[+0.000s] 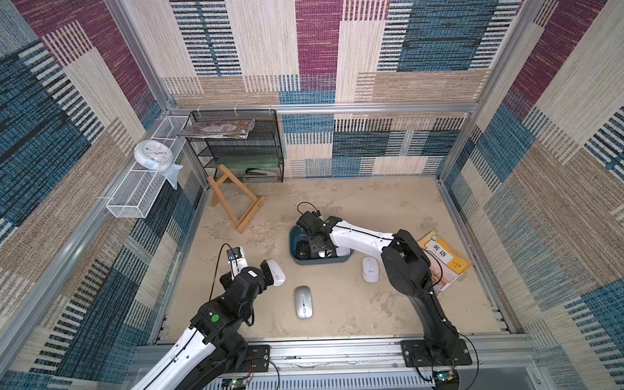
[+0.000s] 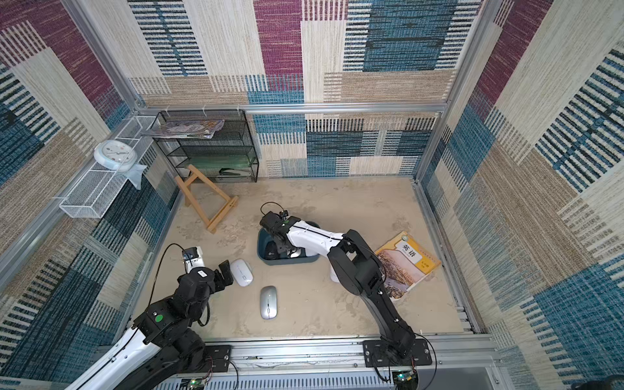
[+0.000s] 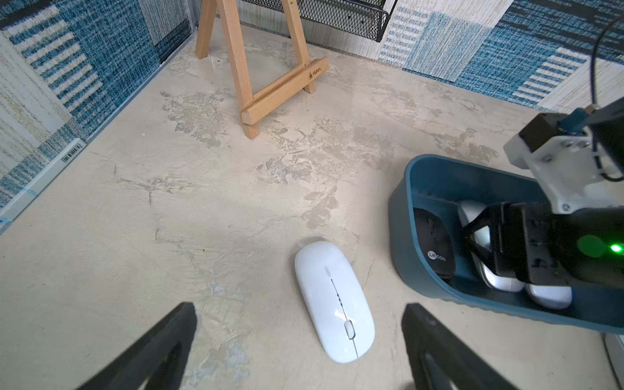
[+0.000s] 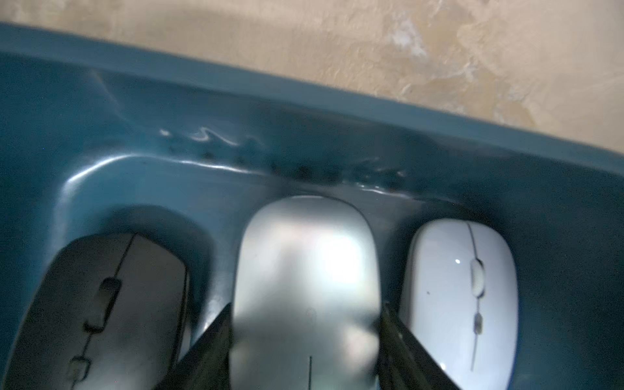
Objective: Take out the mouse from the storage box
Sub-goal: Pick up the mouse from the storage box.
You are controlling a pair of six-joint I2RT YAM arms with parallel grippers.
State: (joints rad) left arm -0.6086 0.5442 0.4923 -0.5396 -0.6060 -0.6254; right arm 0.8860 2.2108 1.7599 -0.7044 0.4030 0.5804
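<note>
The dark teal storage box (image 1: 320,260) sits near the middle of the sandy table (image 1: 388,209), and the right claw (image 4: 307,309) is down inside it. In the right wrist view its two black fingers (image 4: 209,347) press against both flanks of a silver mouse (image 4: 304,263), so that claw is clamped on it. The silver mouse is inside the box, the middle one in a row of three. A black mouse (image 4: 101,304) lies at the box's 9 o'clock end. A white mouse (image 4: 462,287) lies on the silver one's other side, partly hidden under the arm in both top views.

The left claw (image 3: 300,306) hangs low at about 8 o'clock from the box, its jaws spread wide. A loose white mouse (image 3: 334,300) lies flat on the table just ahead of the fingers and apart from both.

Two more mice lie out on the table. A loose silver mouse (image 1: 303,301) is at 6 to 7 o'clock from the box, and a second white mouse (image 1: 370,269) is at 4 o'clock, beside the right arm. A yellow book (image 1: 445,260) lies at 3 o'clock, near the table's edge. A wooden easel (image 1: 236,202) stands at 10 o'clock, and a black mesh rack (image 1: 236,145) sits behind it in the far corner.
</note>
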